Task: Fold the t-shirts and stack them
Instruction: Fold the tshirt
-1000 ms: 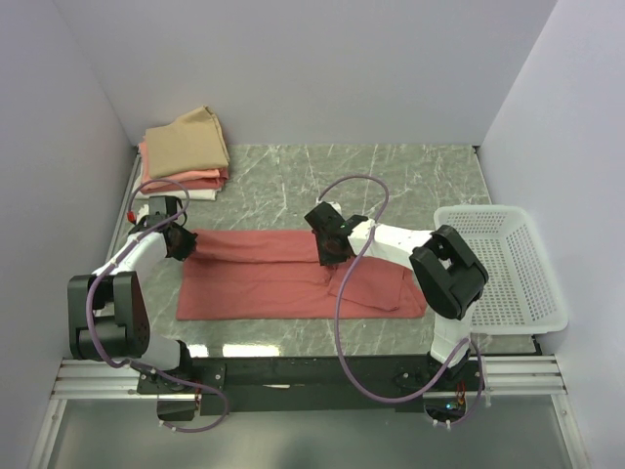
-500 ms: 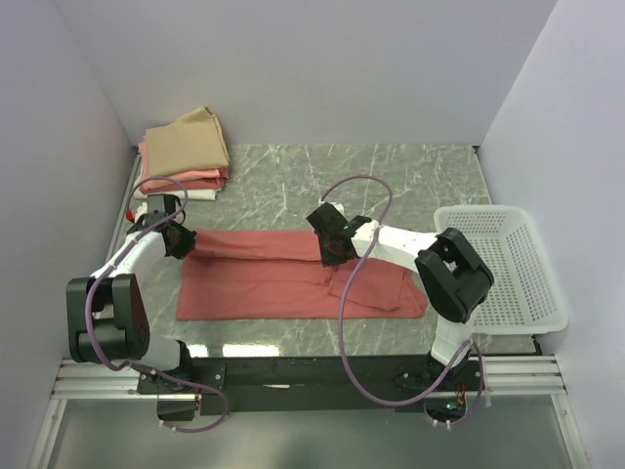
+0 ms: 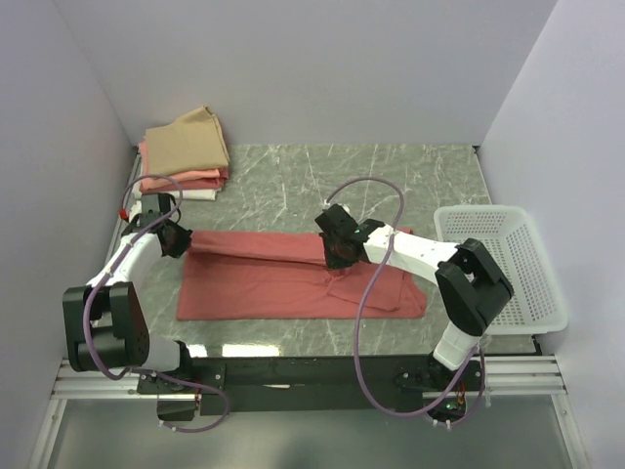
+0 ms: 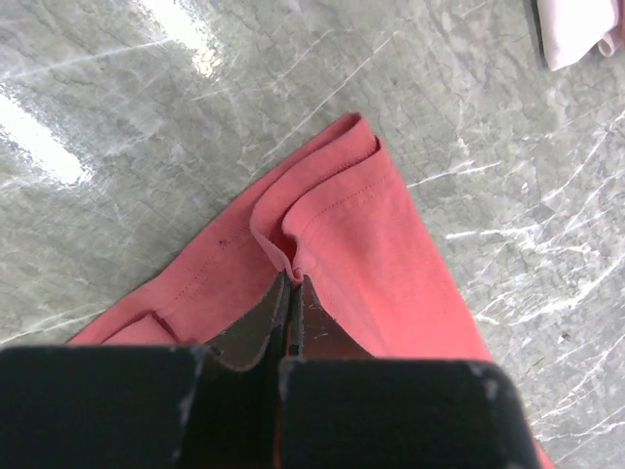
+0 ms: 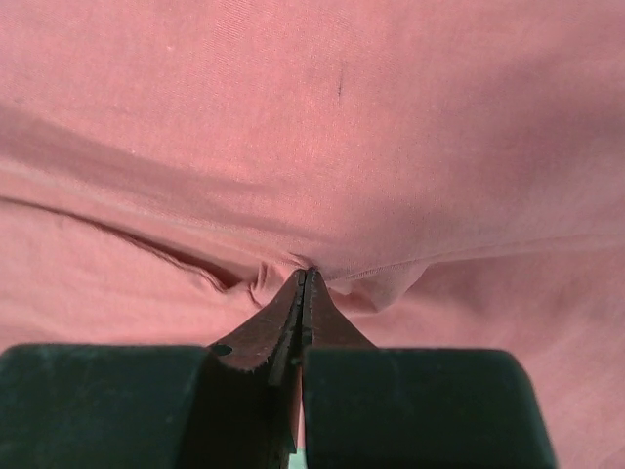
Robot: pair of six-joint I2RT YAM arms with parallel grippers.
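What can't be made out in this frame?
1. Wrist views: how many red shirt layers the left gripper and right gripper pinch; folds hide them.
2. Top view: the white shirt, mostly covered by the folded stack above.
3. Left wrist view: white cloth, cut off by the top right corner.

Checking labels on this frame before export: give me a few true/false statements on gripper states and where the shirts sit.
1. The left gripper is shut on the red shirt. True.
2. The right gripper hangs open above the cloth. False: it is shut on a pinch of the red shirt.
3. The tan shirt tops the folded stack. True.
4. That stack sits in the far right corner of the table. False: it is in the far left corner.
5. The basket holds a folded shirt. False: no shirt shows in it.
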